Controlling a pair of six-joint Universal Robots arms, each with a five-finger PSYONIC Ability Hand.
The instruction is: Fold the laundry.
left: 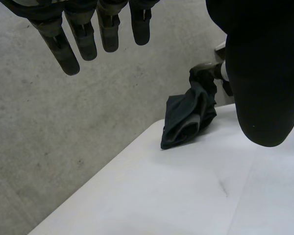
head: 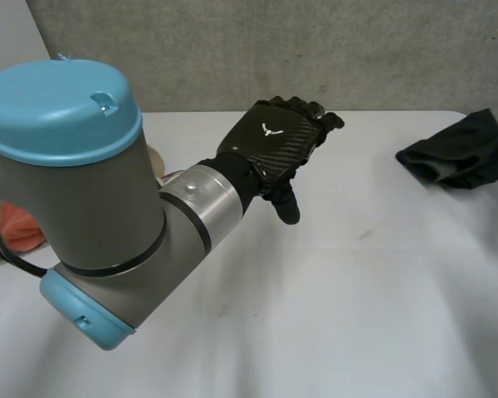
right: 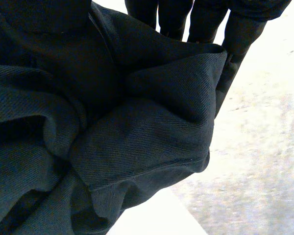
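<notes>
A dark, crumpled cloth [head: 463, 151] lies at the far right edge of the white table [head: 340, 290]. In the right wrist view this cloth [right: 137, 142] is bunched against the palm of my right hand [right: 237, 41], whose fingers and thumb close on a thick fold of it. My left hand [head: 274, 137] hovers over the middle of the table's far side, well left of the cloth. Seen from the left wrist, its fingers [left: 85, 36] are straight and spread, the thumb [left: 264, 73] stands apart, and nothing is in it. Past them the cloth [left: 186, 122] sits at the table's edge.
My left arm [head: 83, 199] takes up the near left of the head view. An orange item [head: 21, 228] lies at the table's left side behind that arm. A grey concrete wall [head: 274, 50] runs along the table's far edge.
</notes>
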